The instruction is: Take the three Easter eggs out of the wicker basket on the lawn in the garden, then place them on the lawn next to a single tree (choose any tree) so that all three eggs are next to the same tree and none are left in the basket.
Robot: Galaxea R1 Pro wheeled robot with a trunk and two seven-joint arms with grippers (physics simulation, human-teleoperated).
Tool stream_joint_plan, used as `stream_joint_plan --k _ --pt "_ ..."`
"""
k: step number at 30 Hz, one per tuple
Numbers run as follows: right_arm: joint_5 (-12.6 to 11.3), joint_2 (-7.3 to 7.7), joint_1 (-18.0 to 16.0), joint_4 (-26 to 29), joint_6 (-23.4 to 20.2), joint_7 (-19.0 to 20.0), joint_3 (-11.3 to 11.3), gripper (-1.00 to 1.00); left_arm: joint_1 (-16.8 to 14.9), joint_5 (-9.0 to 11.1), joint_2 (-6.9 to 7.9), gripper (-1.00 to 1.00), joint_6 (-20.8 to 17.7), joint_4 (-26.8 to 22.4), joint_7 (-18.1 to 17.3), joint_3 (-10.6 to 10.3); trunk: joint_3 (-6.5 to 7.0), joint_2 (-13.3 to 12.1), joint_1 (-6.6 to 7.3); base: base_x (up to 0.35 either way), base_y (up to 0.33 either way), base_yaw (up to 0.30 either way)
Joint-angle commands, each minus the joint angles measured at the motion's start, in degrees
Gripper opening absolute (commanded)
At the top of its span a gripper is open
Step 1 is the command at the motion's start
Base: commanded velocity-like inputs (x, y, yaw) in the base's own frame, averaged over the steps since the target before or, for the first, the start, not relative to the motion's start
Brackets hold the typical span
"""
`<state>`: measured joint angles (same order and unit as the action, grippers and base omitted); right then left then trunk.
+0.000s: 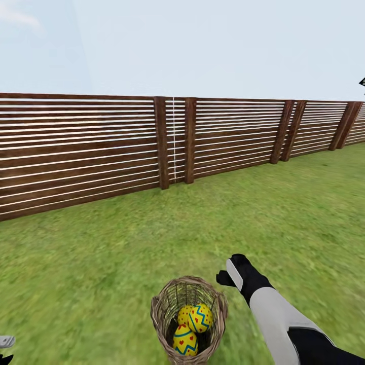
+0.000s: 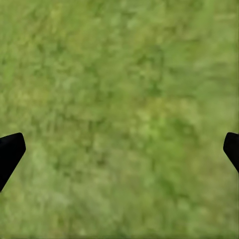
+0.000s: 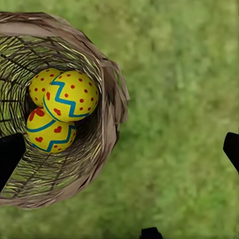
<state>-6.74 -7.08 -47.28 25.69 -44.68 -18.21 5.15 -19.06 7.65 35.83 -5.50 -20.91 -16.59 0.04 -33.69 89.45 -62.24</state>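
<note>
Right gripper (image 1: 229, 274), matte black fingers spread wide and holding nothing, is hovering just beside the round open-weave wicker basket (image 1: 161, 309) sitting on mottled lawn (image 1: 101, 253). Three glossy yellow eggs (image 3: 70, 95) are nestling inside, touching.

My right arm (image 1: 281, 317) shows a pale grey forearm shell, black wrist, and a black gripper (image 1: 229, 276) with a grey pad.

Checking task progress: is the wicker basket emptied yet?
Not emptied. All three Easter eggs sit stacked inside the wicker basket, which stands on the lawn.
</note>
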Motion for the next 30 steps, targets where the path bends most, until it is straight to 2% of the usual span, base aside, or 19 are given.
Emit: stream_joint_plan --k 1,10,30 --pt "-0.63 -0.08 -0.06 0.08 -0.07 -0.52 0.22 1.0 -0.01 0.6 0.02 1.0 -0.55 -0.09 -0.23 0.02 -0.25 0.45 -0.22 0.0 0.0 0.0" --pt "-0.77 -0.31 -1.47 0.01 -0.06 -0.52 0.12 1.0 -0.01 0.77 0.11 1.0 -0.65 -0.09 -0.37 -0.01 -1.86 4.06 -2.2 0.0 0.0 0.0" --pt "-0.73 -0.56 -1.59 -0.15 -0.06 -0.52 -0.29 1.0 0.01 0.67 0.16 1.0 -0.46 0.1 -0.29 -0.04 -5.45 12.08 -6.59 0.0 0.0 0.0"
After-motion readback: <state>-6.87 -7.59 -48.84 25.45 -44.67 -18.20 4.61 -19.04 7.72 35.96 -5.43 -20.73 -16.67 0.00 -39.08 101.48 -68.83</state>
